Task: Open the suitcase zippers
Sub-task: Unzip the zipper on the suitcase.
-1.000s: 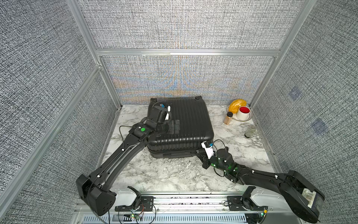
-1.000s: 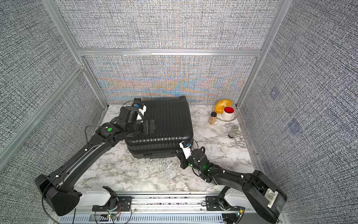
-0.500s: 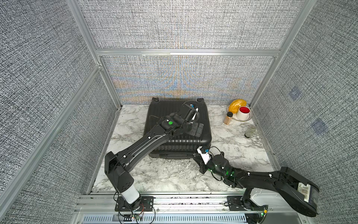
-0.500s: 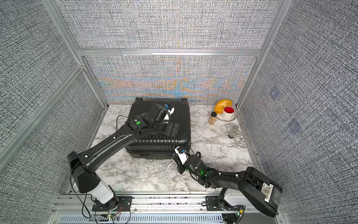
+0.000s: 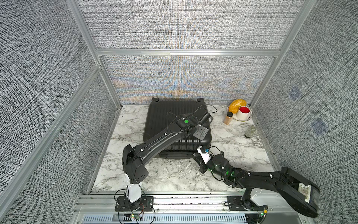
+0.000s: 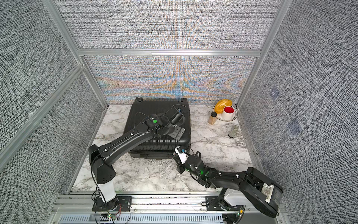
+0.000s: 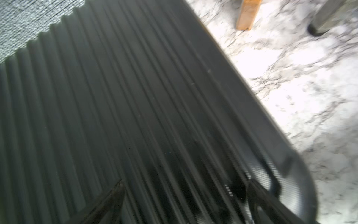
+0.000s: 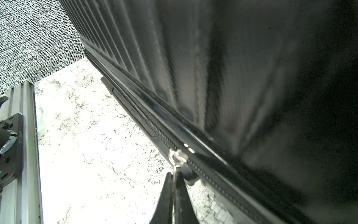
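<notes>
While the black ribbed hard-shell suitcase (image 5: 160,120) lies flat by the rear wall (image 5: 184,81) in both top views, the left gripper (image 5: 208,118) hangs over it, likely bracing. Left wrist view: fingers (image 7: 114,195) spread. Right wrist view: right gripper (image 8: 174,175) pinches the silver metal zipper pull (image 8: 177,156), to drag it.

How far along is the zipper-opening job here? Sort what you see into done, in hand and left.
Done: the right hand is shut on the metal zipper pull at the front edge of the suitcase. In hand: drawing it along the zipper track; the open left hand is above the ribbed lid. Left: apparently most of it; the shells lie closed, and how much track is unzipped is unclear.
</notes>
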### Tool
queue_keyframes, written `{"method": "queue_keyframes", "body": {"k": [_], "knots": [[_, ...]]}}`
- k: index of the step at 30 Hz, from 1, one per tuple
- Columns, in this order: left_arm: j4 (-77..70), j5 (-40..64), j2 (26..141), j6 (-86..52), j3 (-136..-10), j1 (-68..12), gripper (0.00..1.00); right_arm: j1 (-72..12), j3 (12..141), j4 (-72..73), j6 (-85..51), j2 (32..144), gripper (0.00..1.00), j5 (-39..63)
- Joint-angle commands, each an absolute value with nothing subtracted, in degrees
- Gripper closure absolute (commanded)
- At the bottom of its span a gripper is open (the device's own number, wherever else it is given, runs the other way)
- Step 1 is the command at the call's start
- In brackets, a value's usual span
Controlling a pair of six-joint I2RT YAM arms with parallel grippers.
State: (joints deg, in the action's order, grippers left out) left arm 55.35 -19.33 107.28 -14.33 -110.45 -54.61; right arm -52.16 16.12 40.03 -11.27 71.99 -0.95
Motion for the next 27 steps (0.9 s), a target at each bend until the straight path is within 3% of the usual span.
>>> {"method": "queue_keyframes", "body": {"k": [1,10,27], "knots": [[59.0,-22.8,107.6,-15.8,-110.3,-54.6,0.01,-52.2,16.3,40.2,-11.3,71.7,1.0,-1.1],[57.1,-22.6,105.1,-17.2,-103.2,-54.6,0.01,-52.1,15.3,40.0,-14.2,69.8,1.0,-3.8],[55.0,-24.9,102.2,-20.5,-93.4,-54.6,0.01,-47.7,8.8,29.5,-23.9,56.2,1.0,-13.7]]}}
